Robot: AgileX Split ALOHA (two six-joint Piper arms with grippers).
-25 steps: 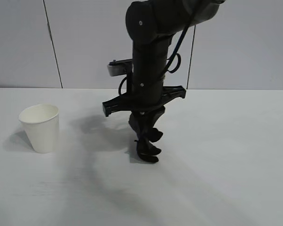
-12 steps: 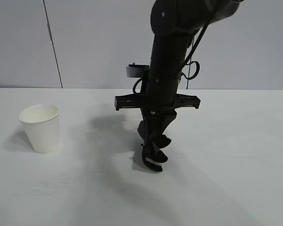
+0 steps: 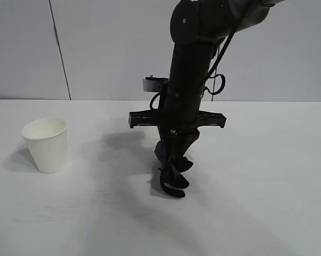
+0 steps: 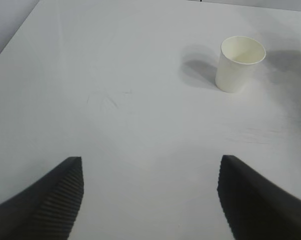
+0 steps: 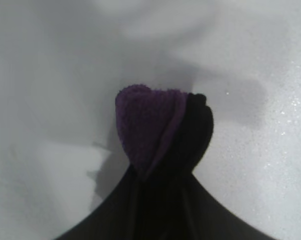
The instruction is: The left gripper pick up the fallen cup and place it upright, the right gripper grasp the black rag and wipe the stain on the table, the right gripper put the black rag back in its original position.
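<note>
Right claw (image 3: pixel 174 178): points down over mid-counter (image 3: pixel 256 213), tips buried in the rag (image 3: pixel 173 172); grip or release unclear.
Rag: lower end touches counter.
Left claw (image 4: pixel 150 195): spread, only tips visible.
Cup (image 3: pixel 45 144): upright, left.

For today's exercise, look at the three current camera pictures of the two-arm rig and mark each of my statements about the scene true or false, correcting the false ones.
1. The cup lies on its side. False: it stands upright, mouth up, on the table.
2. The black rag hangs between the right end effector's fingers, its lower end at the tabletop. True.
3. The left end effector grips the cup. False: it is open and empty, well short of the cup.
4. The rag shows a purple fold in the right wrist view. True.
5. The rag touches the cup. False: bare table separates them.
</note>
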